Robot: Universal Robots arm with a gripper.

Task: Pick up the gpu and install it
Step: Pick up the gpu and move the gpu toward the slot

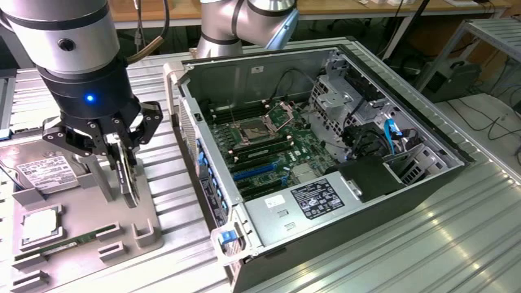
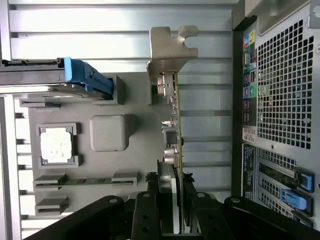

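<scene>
My gripper is shut on the gpu, a thin dark card that hangs on edge below the fingers, over the right part of the grey holder tray. In the wrist view the gpu runs edge-on away from the gripper, and its silvery metal bracket is at the far end. The black fingers clamp the card from both sides. The open computer case lies to the exterior view's right of the gripper.
On the tray lie a silver hard drive, a square processor and a green memory stick. Inside the case are the motherboard with blue slots. The case's perforated back panel is close beside the card.
</scene>
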